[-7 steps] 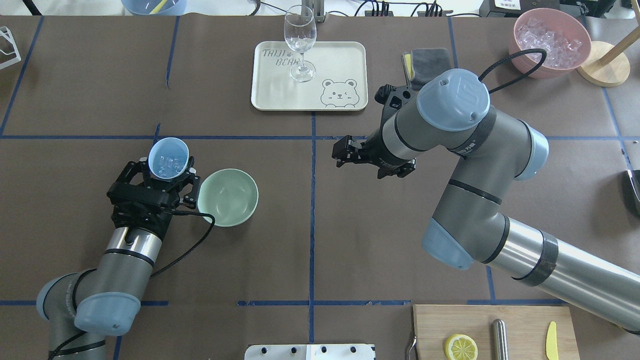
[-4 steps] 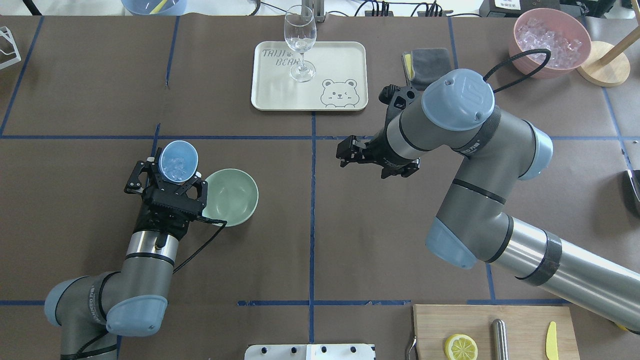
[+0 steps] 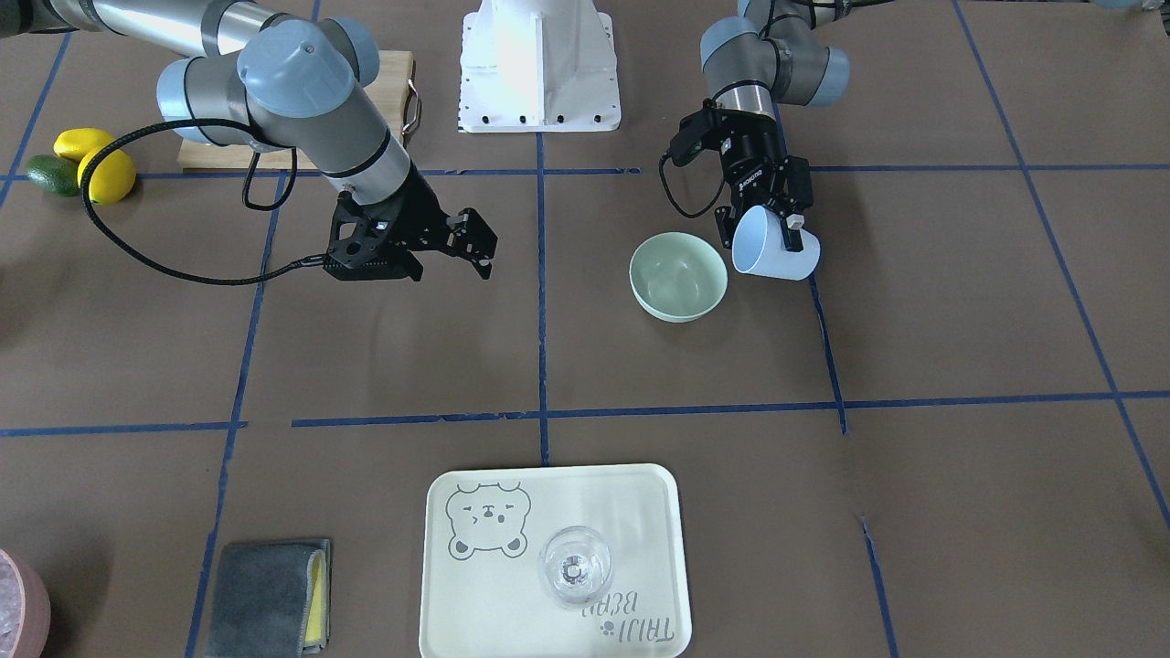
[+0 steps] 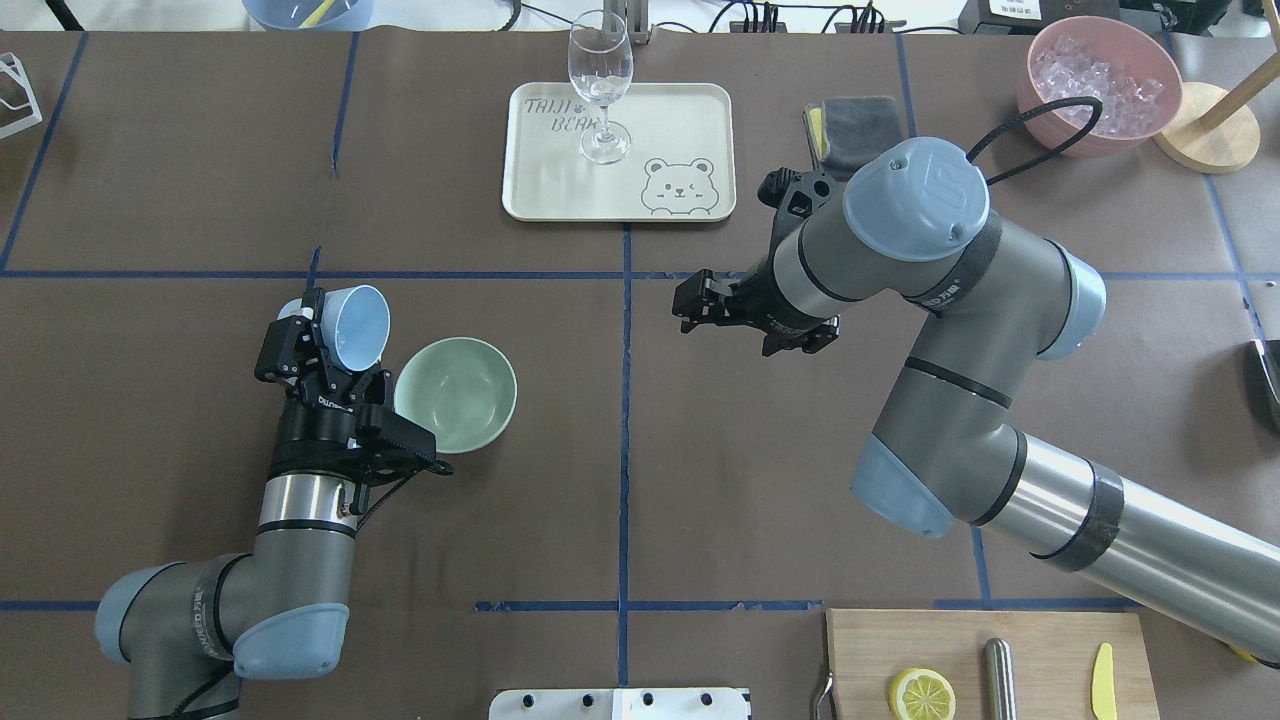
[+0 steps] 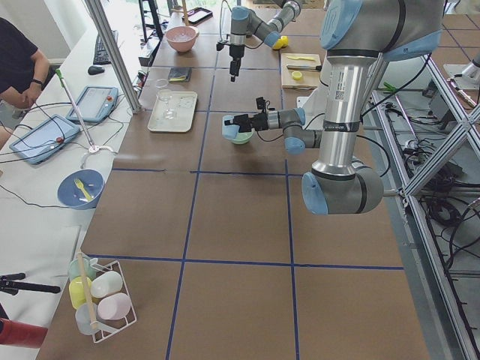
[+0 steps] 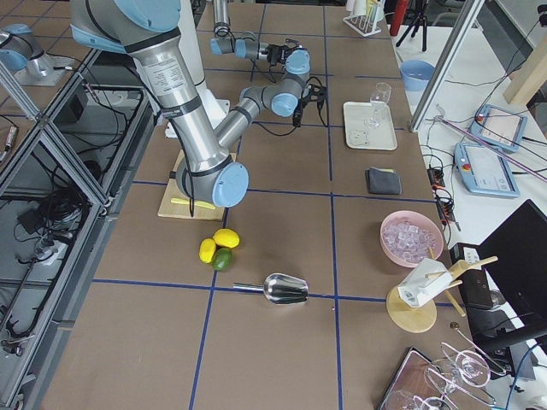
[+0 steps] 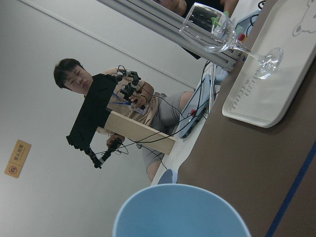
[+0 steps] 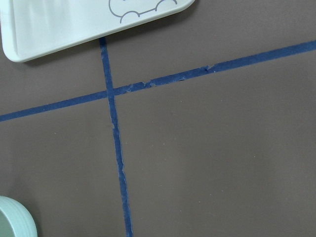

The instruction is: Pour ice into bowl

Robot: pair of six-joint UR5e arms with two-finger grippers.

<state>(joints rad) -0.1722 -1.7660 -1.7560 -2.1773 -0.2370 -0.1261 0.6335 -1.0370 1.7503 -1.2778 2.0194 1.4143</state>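
Observation:
My left gripper is shut on the blue cup and holds it tipped on its side, mouth toward the bowl. The pale mint-green bowl sits on the table just right of the cup and looks empty. In the front view the cup hangs beside the bowl, rim close to rim. No ice shows in the cup's mouth or in the bowl. The left wrist view shows the cup's rim. My right gripper is open and empty, hovering over the table's middle, well right of the bowl.
A cream tray with a wine glass stands at the back centre. A pink tub of ice and a grey cloth are at the back right. A cutting board with a lemon half is at the front right.
My left wrist has rolled, tipping the cup from upright, with ice visible inside, onto its side toward the bowl. The right arm shifted slightly right, then held still.

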